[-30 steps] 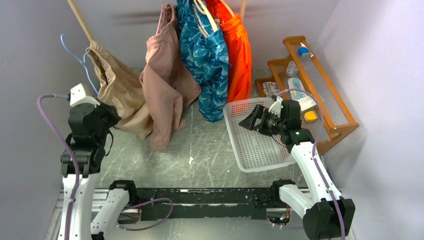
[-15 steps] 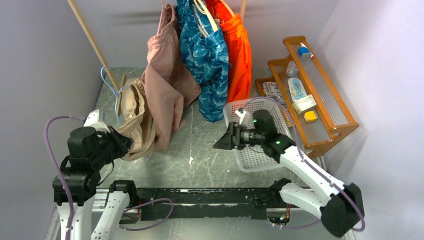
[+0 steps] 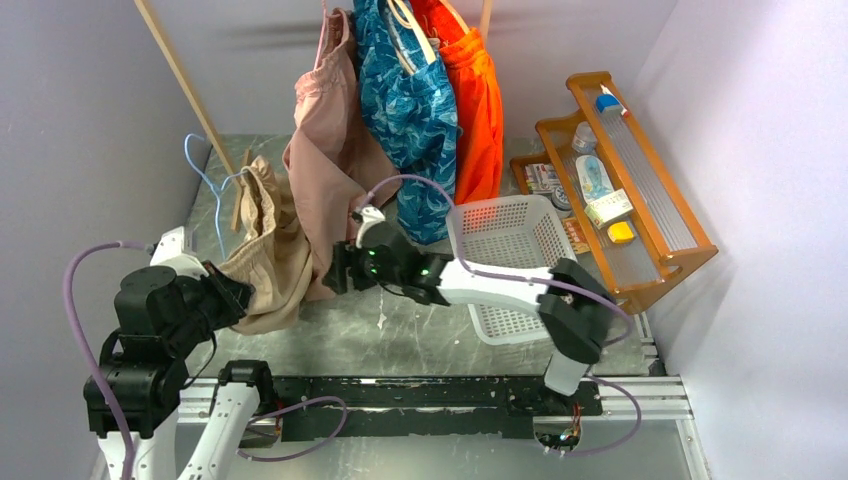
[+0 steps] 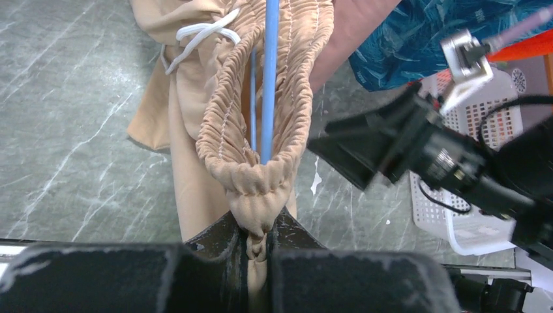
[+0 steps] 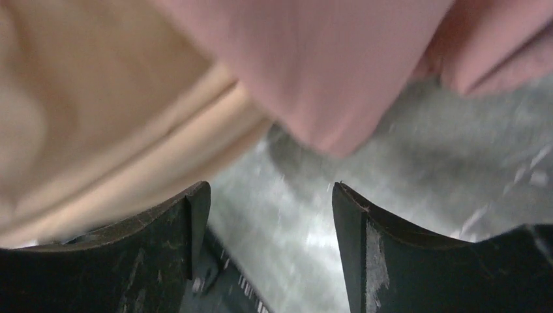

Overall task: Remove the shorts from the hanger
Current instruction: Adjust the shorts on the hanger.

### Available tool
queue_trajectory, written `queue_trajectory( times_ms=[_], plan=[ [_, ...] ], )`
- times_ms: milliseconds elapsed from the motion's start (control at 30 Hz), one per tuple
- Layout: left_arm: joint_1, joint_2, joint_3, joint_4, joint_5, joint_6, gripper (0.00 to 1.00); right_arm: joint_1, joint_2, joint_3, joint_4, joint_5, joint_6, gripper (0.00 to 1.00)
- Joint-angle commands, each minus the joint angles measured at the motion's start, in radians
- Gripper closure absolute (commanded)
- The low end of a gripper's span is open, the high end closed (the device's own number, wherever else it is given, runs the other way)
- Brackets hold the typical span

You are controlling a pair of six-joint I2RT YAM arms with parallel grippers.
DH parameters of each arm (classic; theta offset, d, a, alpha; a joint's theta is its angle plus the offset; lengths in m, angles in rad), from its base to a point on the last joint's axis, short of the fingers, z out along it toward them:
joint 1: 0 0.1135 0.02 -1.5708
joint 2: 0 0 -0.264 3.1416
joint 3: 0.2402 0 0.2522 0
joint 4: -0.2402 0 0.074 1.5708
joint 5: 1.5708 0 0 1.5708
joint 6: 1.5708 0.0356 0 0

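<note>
Tan shorts [image 3: 265, 260] hang on a blue wire hanger [image 3: 205, 180] low at the left, off the rail. My left gripper [image 3: 232, 295] is shut on their gathered waistband [image 4: 261, 189], and the hanger's blue wire [image 4: 269, 78] runs up inside the waist. My right gripper [image 3: 335, 268] reaches across to the tan shorts' right side. It stands open [image 5: 270, 195] over bare table, with tan fabric [image 5: 85, 117] and pink fabric [image 5: 326, 59] just ahead. Pink shorts [image 3: 330, 160], blue patterned shorts [image 3: 410, 110] and orange shorts [image 3: 480, 110] hang at the back.
A white mesh basket [image 3: 505, 210] sits right of centre, under my right arm. A wooden rack [image 3: 690, 255] with small items stands along the right wall. A slanted wooden pole [image 3: 180, 70] rises at the back left. Walls close in on both sides.
My left gripper has drawn the tan shorts and hanger down toward the near left. My right arm has swung left from the basket to the shorts, its jaws narrowing somewhat.
</note>
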Motion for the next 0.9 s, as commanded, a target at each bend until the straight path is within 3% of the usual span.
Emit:
queue_trajectory(
  times_ms=[0, 133, 200, 333, 433, 500, 633, 867],
  plan=[
    [0.008, -0.022, 0.039, -0.005, -0.027, 0.017, 0.93, 0.006, 0.184, 0.17, 0.141, 0.227, -0.097, 0.28],
    [0.007, -0.027, 0.068, -0.034, -0.02, 0.018, 0.93, -0.022, 0.374, 0.362, 0.202, 0.479, -0.231, 0.29],
    [0.008, -0.033, 0.082, -0.055, -0.021, 0.014, 0.93, -0.055, 0.497, 0.562, 0.137, 0.587, -0.279, 0.29],
    [0.007, -0.057, 0.103, -0.072, 0.036, 0.019, 0.93, -0.14, 0.662, 0.867, 0.049, 0.455, -0.342, 0.28],
    [0.007, -0.074, 0.095, -0.062, 0.1, 0.024, 0.93, -0.167, 0.746, 1.064, -0.132, 0.317, -0.349, 0.26],
    [0.007, -0.083, 0.082, -0.047, 0.164, 0.033, 0.93, -0.164, 0.716, 1.002, -0.146, 0.223, -0.36, 0.22],
    [0.007, -0.081, 0.074, -0.008, 0.363, 0.051, 0.93, -0.16, 0.532, 0.69, -0.042, 0.104, -0.314, 0.15],
    [0.007, -0.072, 0.067, 0.035, 0.668, 0.081, 0.93, -0.179, 0.313, 0.511, -0.176, 0.007, -0.332, 0.11]
  ],
)
